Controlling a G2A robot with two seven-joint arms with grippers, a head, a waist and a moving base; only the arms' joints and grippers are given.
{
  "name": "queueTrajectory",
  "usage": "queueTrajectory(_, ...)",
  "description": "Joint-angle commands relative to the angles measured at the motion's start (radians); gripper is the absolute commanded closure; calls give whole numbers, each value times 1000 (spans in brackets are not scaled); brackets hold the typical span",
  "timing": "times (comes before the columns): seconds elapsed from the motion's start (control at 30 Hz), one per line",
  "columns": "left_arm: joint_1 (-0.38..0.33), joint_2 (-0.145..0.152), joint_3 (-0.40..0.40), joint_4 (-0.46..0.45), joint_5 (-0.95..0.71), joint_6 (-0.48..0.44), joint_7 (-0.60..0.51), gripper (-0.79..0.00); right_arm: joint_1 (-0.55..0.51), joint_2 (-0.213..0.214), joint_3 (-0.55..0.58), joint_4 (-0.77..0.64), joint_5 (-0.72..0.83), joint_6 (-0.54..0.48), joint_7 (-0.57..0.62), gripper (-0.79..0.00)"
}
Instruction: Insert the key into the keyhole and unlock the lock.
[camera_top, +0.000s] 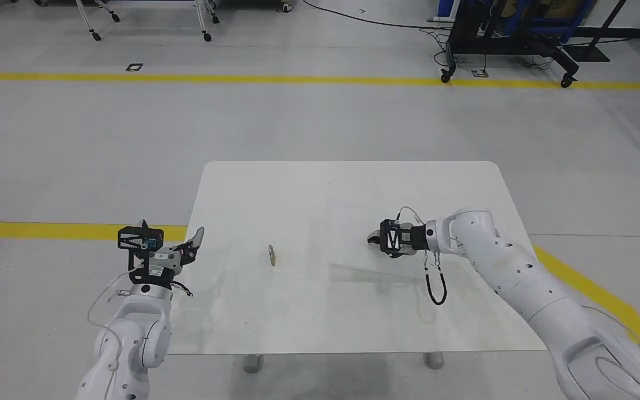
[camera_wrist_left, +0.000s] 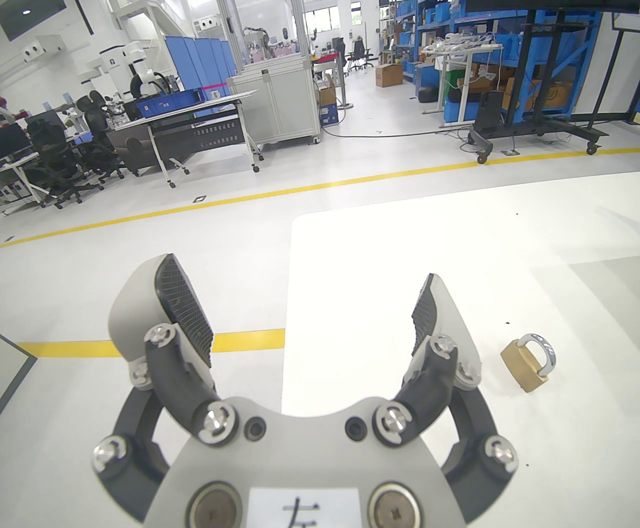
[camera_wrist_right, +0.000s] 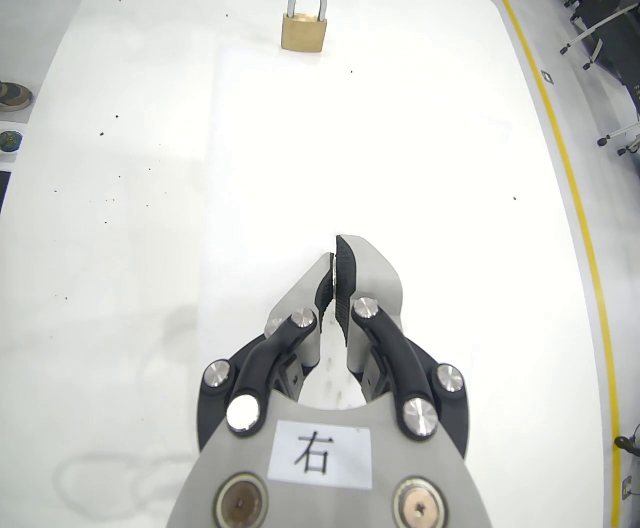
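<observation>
Brass padlock (camera_top: 271, 254), silver shackle closed, is resting on the table (camera_top: 350, 190); thin key (camera_wrist_right: 333, 274) is sitting pinched in the right gripper (camera_wrist_right: 335, 262).

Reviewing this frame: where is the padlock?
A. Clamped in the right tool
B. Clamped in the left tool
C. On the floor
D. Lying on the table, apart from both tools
D: the padlock lies on the table between the arms. The open left tool is empty, and the right tool pinches only a thin metal sliver, seemingly the key.
</observation>
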Motion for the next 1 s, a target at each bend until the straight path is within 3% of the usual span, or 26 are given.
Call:
queueTrajectory(0.0, 0, 0, 0, 0, 0, 0, 0, -785, -3, -3, 5, -2, 34, 0, 54, 0)
queueTrajectory(0.33, -1, 0, 1, -3, 4, -1, 1, -785, -10, -5, 17, 0, 80, 5, 77, 0)
queueTrajectory(0.43, -37, 1, 71, -79, 99, -66, -47, -785, -10, -5, 17, 0, 80, 5, 77, 0)
queueTrajectory(0.53, -147, -6, 220, -111, 191, -170, -176, -785, -10, -5, 17, 0, 80, 5, 77, 0)
queueTrajectory(0.63, -296, -25, 390, -74, 246, -238, -313, -785, -10, -5, 17, 0, 80, 5, 77, 0)
queueTrajectory(0.8, -541, -77, 626, 101, 243, -280, -460, -785, -10, -5, 17, 0, 80, 5, 77, 0)
queueTrajectory(0.97, -705, -128, 755, 285, 211, -272, -535, -785, -10, -5, 17, 0, 80, 5, 77, 0)
